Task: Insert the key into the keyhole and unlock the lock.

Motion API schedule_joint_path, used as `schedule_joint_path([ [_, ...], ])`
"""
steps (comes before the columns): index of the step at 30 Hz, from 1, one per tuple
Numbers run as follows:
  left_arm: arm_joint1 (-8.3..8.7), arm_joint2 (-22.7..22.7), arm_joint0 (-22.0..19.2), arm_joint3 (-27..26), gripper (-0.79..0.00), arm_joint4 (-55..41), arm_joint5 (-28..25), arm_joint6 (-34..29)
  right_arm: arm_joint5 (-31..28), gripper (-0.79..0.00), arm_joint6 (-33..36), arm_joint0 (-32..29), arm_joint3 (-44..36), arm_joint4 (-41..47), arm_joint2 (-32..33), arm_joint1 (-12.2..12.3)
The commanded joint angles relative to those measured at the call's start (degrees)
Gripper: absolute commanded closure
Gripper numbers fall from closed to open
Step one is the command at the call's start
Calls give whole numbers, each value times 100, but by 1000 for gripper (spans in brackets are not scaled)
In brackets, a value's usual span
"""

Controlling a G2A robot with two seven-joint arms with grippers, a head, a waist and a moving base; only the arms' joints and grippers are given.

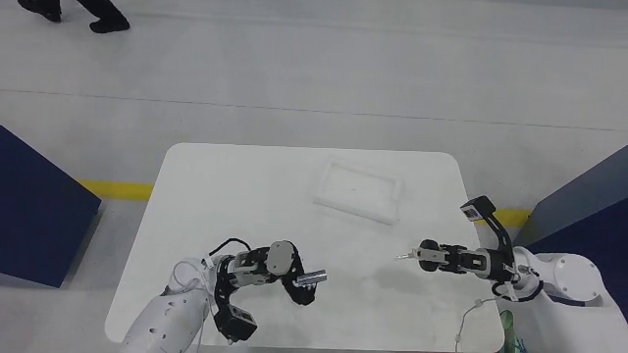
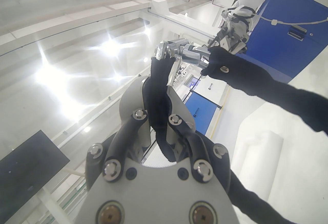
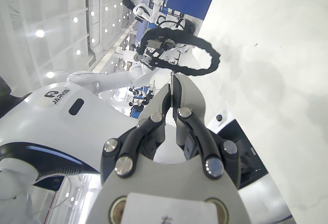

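Left gripper (image 2: 188, 62) clamps the chrome cylinder lock (image 2: 179, 52); well apart, right gripper (image 3: 173, 81) pinches the thin silver key (image 3: 171, 75), which must approach squarely aligned.

Small print on the blue sign (image 2: 200, 110) and a cut-off white label (image 3: 166, 209) cannot be read

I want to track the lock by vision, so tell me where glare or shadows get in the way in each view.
Left wrist view: ceiling lights flare into starbursts, and the chrome lock in the left tool carries bright highlights. Right wrist view: soft shadows mottle the table beyond the right tool and its key. Top view: even light, no glare.
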Motion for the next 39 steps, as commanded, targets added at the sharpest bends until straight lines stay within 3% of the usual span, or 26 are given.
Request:
schedule_joint_path([
  [1,-32,11,-40,124,0,38,17,-16,55,0,56,9,-41,105,-82,27],
  [13,-226,0,-139,508,0,-85,43,-42,31,0,32,-40,-291,229,-649,143],
  [29,-207,-14,-58,334,0,14,-33,-168,91,0,-152,-84,-327,264,-749,126],
  [39,-186,80,-48,222,0,283,-203,204,138,0,-241,237,-130,379,-1191,63],
])
